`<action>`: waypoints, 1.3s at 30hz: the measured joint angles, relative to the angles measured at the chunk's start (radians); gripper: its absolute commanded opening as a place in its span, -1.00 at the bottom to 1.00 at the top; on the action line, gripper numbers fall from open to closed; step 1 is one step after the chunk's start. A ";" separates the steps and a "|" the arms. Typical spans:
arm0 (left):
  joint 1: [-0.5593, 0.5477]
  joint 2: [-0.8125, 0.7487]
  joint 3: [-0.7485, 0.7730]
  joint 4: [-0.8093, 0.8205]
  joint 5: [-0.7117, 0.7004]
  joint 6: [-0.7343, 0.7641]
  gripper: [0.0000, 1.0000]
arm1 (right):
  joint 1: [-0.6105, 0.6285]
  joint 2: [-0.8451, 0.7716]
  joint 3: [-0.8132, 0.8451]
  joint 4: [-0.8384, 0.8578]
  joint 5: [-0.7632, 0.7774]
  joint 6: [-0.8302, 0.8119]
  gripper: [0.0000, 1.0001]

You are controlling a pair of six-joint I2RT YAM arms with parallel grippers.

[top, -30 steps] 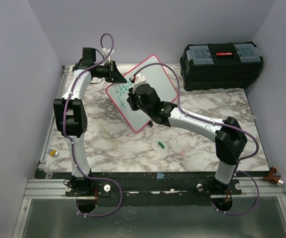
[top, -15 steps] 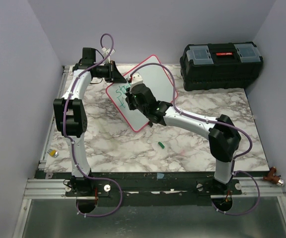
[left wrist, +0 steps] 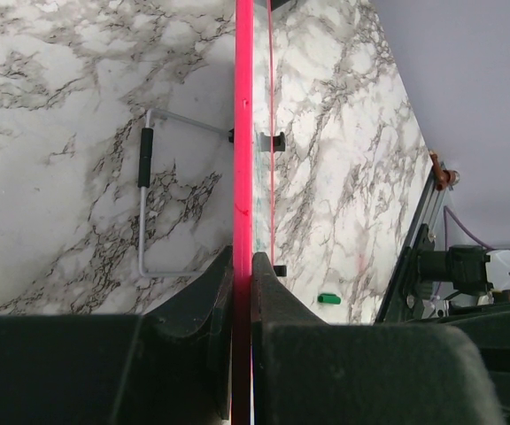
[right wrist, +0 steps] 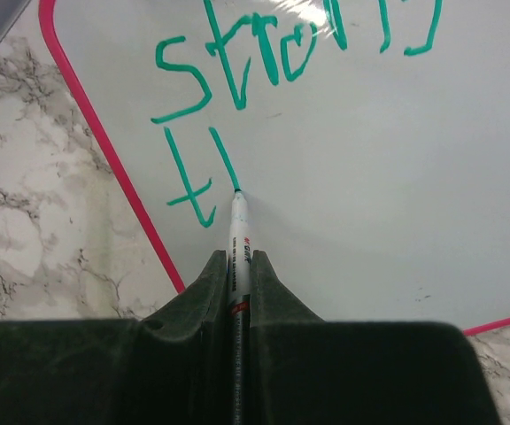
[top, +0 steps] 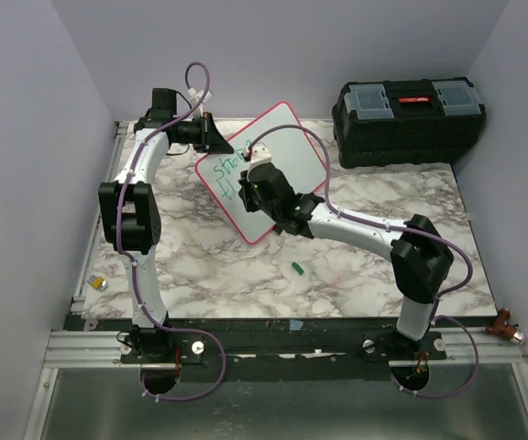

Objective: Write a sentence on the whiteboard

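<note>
Slid back rightward after swinging left half a second ago (talking about the right arm's wrist) and uncovered more green letters on the top line. Biggest first: marble bench point(top: 209, 266), then the whiteboard point(top: 296, 142) at its far-left part, turned corner-on and apparently propped at a tilt. Looks stiff, light and glossy-slick, so best pinched on the thin pink frame and never the face; probably skates or tips if leaned on hard. Left claw point(left wrist: 242, 266) clenched on exactly that frame edge, steadying it. Right claw point(right wrist: 235, 267) clamped on the marker point(right wrist: 237, 226), tip touching the board at a second-line stroke under the sentence point(right wrist: 277, 49), so far "Strong" plus a "t". Smallest: green cap point(top: 297, 269), loose on the bench, well apart from the board. Only from the left wrist: board edge-on, plus a wire stand point(left wrist: 144, 204) behind it. Only from the right wrist: actual tip contact, hidden under the wrist in the top view.
</note>
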 measured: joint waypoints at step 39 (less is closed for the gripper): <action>0.000 0.000 0.000 0.003 0.000 -0.002 -1.00 | 0.000 0.034 0.076 -0.040 0.057 0.008 -0.99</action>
